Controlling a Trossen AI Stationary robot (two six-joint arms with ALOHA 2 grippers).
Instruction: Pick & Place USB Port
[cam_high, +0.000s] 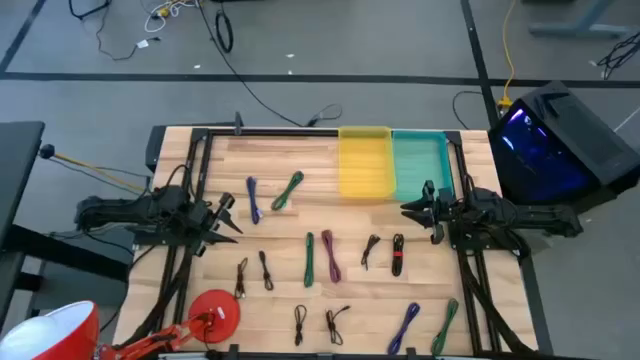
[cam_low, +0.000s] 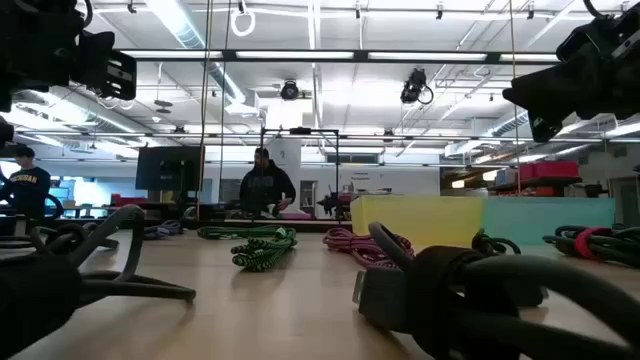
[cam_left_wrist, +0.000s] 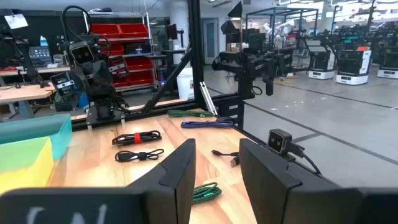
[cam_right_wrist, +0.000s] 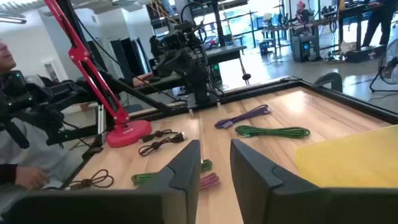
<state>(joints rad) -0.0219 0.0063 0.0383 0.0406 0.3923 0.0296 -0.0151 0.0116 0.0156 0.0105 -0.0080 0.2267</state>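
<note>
The worktop carries twelve coiled cables: five black, three green, three purple and one black cable with a red tie. Two bins stand at twelve o'clock, one yellow bin, one teal bin.

Seen from overhead, the wooden surface fills the middle of the frame, a yellow bin at its far edge. A second camera sits at surface level, close behind coiled cables, facing the same bin. Each wrist camera looks across the surface at the opposite arm.
</note>
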